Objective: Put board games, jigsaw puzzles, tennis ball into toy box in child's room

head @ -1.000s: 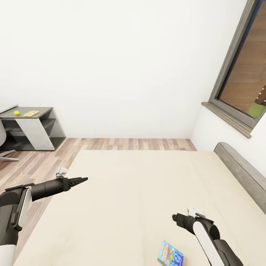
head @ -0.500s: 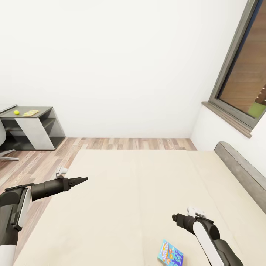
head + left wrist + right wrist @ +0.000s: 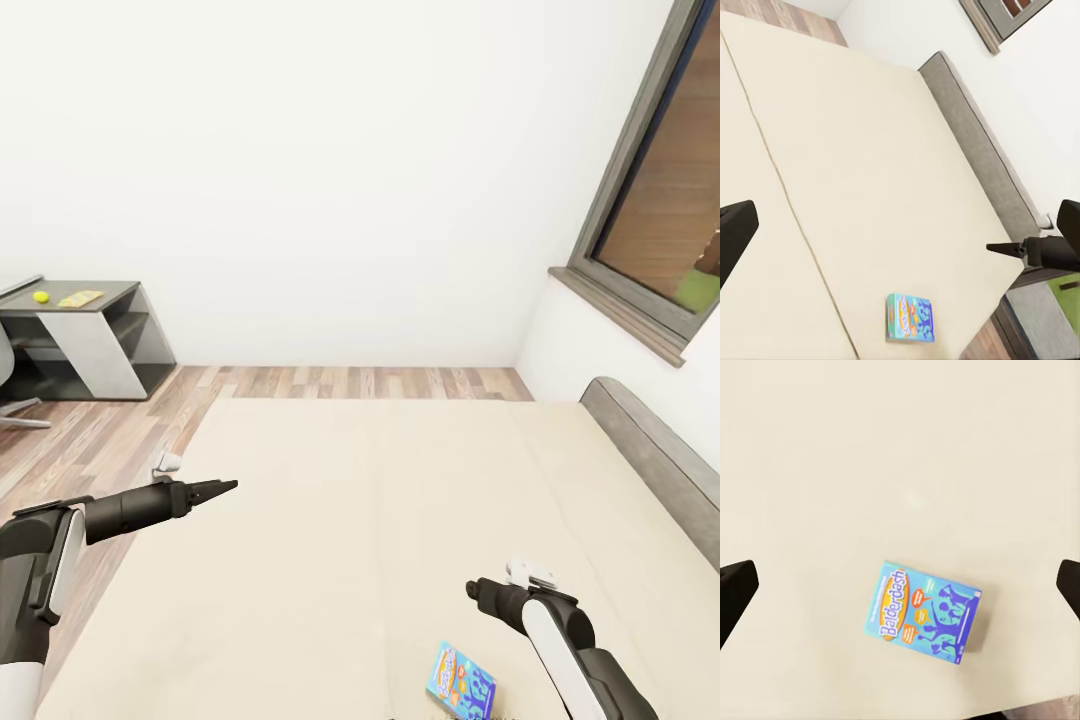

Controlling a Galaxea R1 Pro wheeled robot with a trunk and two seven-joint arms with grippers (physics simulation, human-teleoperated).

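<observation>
A small blue board game (image 3: 462,682) lies flat on the cream bed (image 3: 380,520) near its front edge; the right wrist view shows it as a "Balderdash" box (image 3: 924,611). My right gripper (image 3: 478,592) hangs above it, open, with the box (image 3: 910,317) between and below its spread fingers (image 3: 736,589). My left gripper (image 3: 222,488) is open and empty over the bed's left side. Far left, the table's dark grey top carries the tennis ball (image 3: 41,296) and a jigsaw puzzle (image 3: 80,298). The toy box is out of view.
A grey padded headboard (image 3: 655,460) runs along the bed's right side under a grey-framed window (image 3: 650,200). Wood-plank floor (image 3: 90,450) lies between bed and table. A chair edge (image 3: 8,380) shows at far left.
The whole picture has shifted a little, so the camera moved: the desk and far floor sit slightly higher, the blue game too. Both arms hold the same pose.
</observation>
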